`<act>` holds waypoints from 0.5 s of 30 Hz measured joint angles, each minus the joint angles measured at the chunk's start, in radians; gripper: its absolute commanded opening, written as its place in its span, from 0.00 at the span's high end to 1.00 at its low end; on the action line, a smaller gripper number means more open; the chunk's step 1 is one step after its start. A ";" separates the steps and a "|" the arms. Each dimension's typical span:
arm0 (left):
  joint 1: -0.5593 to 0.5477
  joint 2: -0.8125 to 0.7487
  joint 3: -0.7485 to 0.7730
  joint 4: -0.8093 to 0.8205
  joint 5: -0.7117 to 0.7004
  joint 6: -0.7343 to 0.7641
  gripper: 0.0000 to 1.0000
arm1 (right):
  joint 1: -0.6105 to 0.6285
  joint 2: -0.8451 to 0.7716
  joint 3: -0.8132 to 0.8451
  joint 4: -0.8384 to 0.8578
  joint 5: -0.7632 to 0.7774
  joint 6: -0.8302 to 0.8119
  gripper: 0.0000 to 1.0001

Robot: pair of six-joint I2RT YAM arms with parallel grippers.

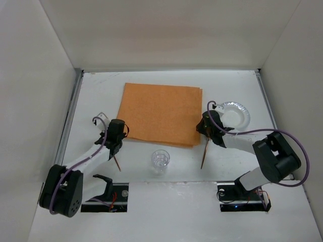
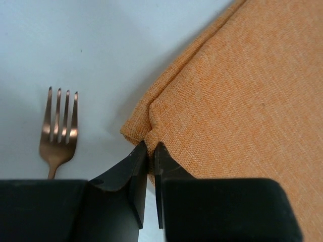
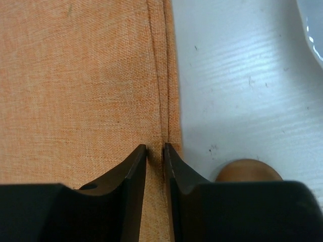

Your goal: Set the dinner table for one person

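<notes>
- Dinner table (image 1: 96, 96) is sitting under everything, with the orange mat (image 1: 159, 113) lying across its far middle.
- Left gripper (image 2: 150, 148) is pinching the mat's near-left corner, jaws pretty much pressed together on the cloth. A copper fork (image 2: 58, 126) is lying just beside it.
- Right gripper (image 3: 155, 149) is nipping the mat's folded right edge, jaws nearly closed.
- Glass (image 1: 160, 159) is standing near the front, and the plate (image 1: 237, 113) is sitting off right of the mat.

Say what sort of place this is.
Probably a lab test booth staged for dining: plain white walls box in the dinner table, two robot arms stand at its near edge, and an orange cloth mat, plate and fork lie on it.
</notes>
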 measured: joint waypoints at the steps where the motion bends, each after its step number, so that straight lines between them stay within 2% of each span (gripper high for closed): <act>1: -0.008 -0.035 -0.012 -0.020 -0.002 -0.005 0.95 | 0.001 -0.007 -0.012 0.001 -0.003 0.001 0.75; 7: -0.080 -0.138 -0.051 -0.123 -0.018 -0.053 0.95 | 0.002 -0.034 -0.041 -0.016 -0.013 0.016 0.87; 15: -0.126 -0.171 -0.109 -0.172 -0.025 -0.121 0.95 | 0.002 -0.123 -0.058 -0.069 -0.012 0.024 0.91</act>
